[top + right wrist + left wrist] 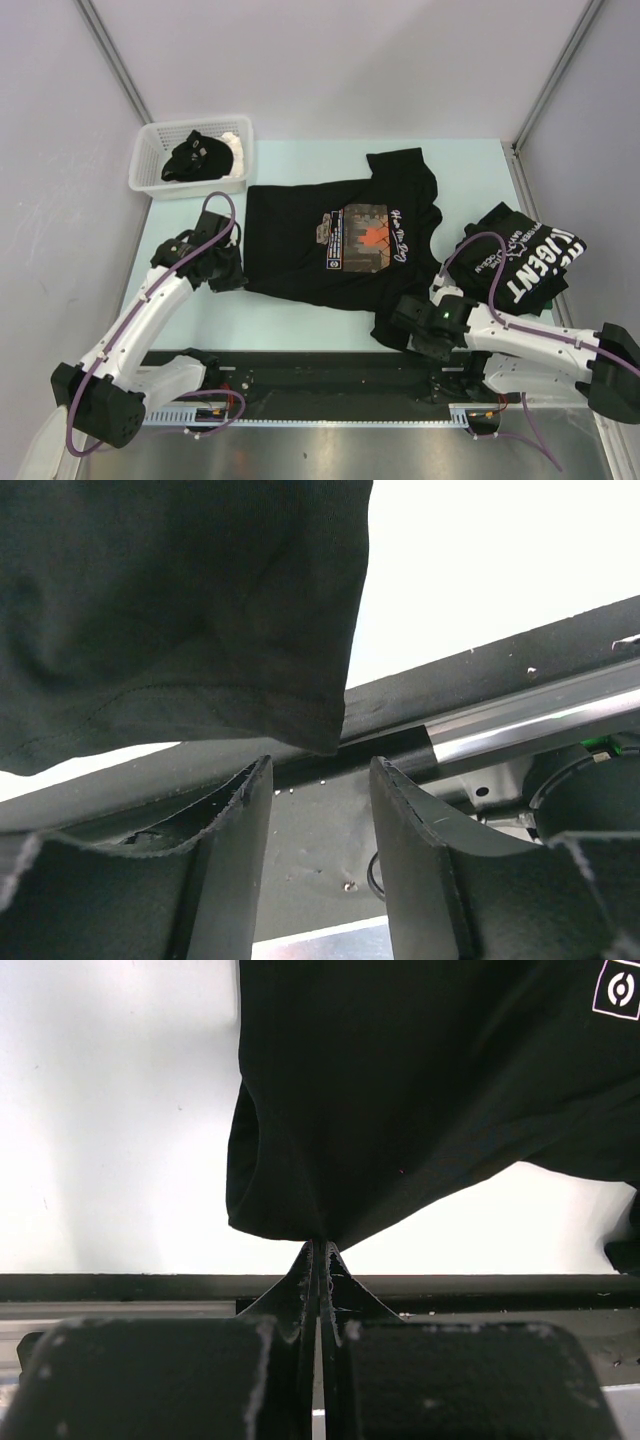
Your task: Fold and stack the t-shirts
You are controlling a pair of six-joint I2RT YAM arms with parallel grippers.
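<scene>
A black t-shirt with a reddish-brown chest print (340, 240) lies spread flat in the middle of the table. My left gripper (228, 270) is shut on its left corner; in the left wrist view the shut fingertips (322, 1245) pinch the hem of the black cloth (420, 1090). My right gripper (402, 325) is open at the shirt's near sleeve. In the right wrist view the sleeve (180, 610) hangs just above the open gripper (320, 780), its corner over the gap and not held. A second black t-shirt with big white lettering (525, 255) lies bunched at the right.
A white slotted basket (152, 160) with a dark garment inside stands at the back left. A black and metal rail (320, 375) runs along the table's near edge, just under both grippers. Grey walls close in both sides.
</scene>
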